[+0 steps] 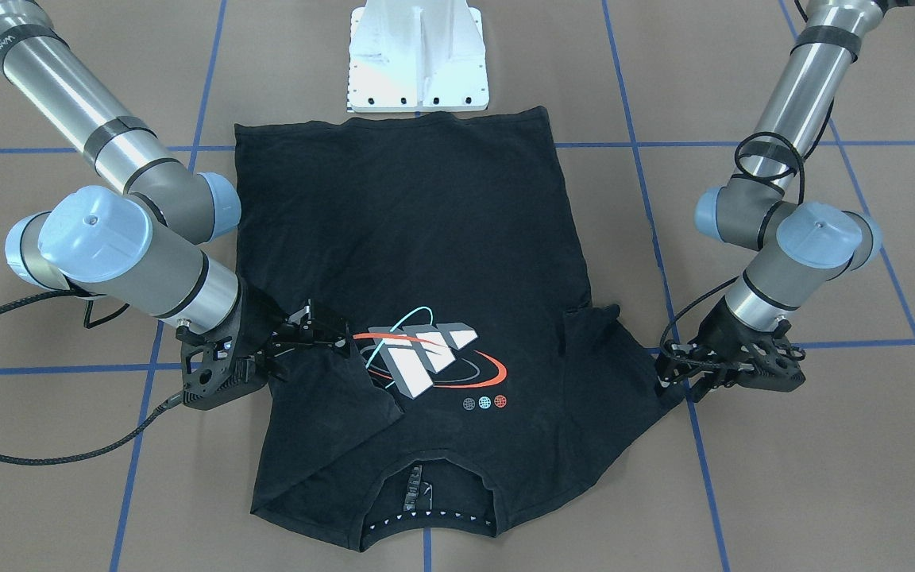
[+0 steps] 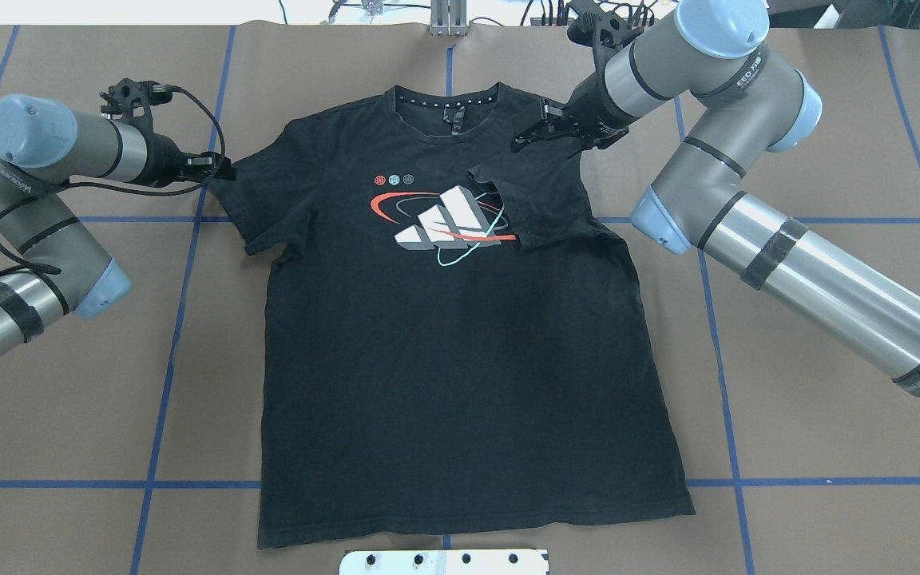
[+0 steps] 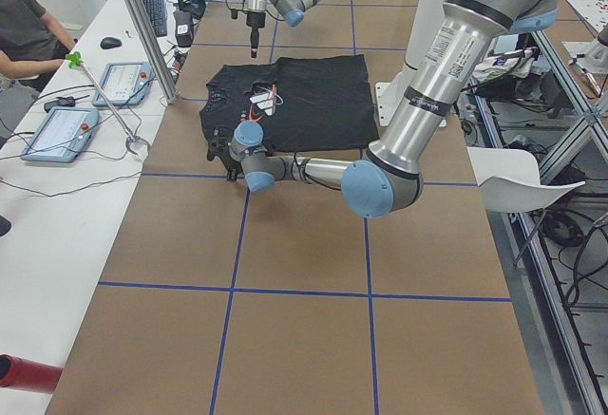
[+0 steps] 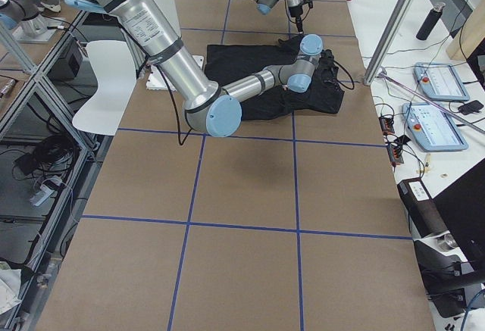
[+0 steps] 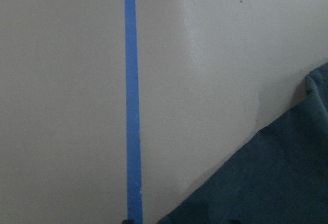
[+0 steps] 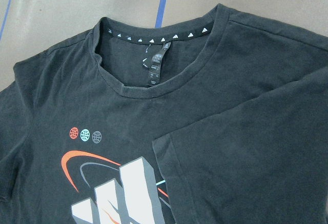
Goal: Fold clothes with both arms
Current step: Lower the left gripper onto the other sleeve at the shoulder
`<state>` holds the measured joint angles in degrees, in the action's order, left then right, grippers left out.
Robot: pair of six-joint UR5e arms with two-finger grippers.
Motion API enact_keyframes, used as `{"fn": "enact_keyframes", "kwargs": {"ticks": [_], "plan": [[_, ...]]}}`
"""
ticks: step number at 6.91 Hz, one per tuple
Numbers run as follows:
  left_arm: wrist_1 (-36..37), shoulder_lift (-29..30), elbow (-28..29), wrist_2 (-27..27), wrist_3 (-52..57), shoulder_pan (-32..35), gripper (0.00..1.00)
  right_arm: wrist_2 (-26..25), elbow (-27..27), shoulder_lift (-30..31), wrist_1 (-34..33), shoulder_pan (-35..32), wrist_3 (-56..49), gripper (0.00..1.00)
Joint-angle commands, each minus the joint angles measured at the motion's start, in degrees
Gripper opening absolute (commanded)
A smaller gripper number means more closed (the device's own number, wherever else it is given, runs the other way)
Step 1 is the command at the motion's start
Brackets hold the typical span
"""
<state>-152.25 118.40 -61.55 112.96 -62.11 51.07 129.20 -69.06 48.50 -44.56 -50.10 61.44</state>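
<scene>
right claw (image 1: 342,334), jaws spread and holding nothing, hovered low over the right sleeve (image 2: 540,200), which lay folded inward across the chest, its hem covering one edge of the chest print (image 2: 444,224). left claw (image 1: 664,372), jaws apparently spread, sat at the tip of the left sleeve (image 2: 256,208), which lay flat and pointed outward; contact with the cloth could not be told. the black t-shirt (image 2: 460,359) lay print-up mid-worktop (image 2: 787,399), collar (image 2: 448,108) away from the robot, bottom hem just beside the white pedestal base (image 1: 418,56).
</scene>
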Motion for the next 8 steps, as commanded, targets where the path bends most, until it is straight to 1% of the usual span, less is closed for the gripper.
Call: {"fn": "enact_keyframes", "kwargs": {"ticks": [1, 2, 5, 6, 8], "plan": [[0.03, -0.01, -0.07, 0.07, -0.03, -0.01, 0.44, 0.00, 0.06, 0.01, 0.00, -0.09, -0.01, 0.99], [-0.06, -0.01, -0.15, 0.07, -0.03, -0.01, 0.32, 0.00, 0.06, 0.01, 0.00, -0.09, -0.01, 0.99], [-0.06, -0.01, -0.42, 0.07, -0.03, -0.01, 0.06, 0.00, 0.06, 0.10, 0.00, -0.17, -0.01, 0.99], [0.03, -0.01, -0.68, 0.33, -0.12, -0.01, 0.00, 0.00, 0.06, 0.10, 0.00, -0.17, -0.01, 0.99], [0.12, 0.07, -2.16, 0.60, -0.29, 0.08, 0.00, 0.09, 0.06, 0.02, 0.00, -0.26, -0.01, 0.99]]}}
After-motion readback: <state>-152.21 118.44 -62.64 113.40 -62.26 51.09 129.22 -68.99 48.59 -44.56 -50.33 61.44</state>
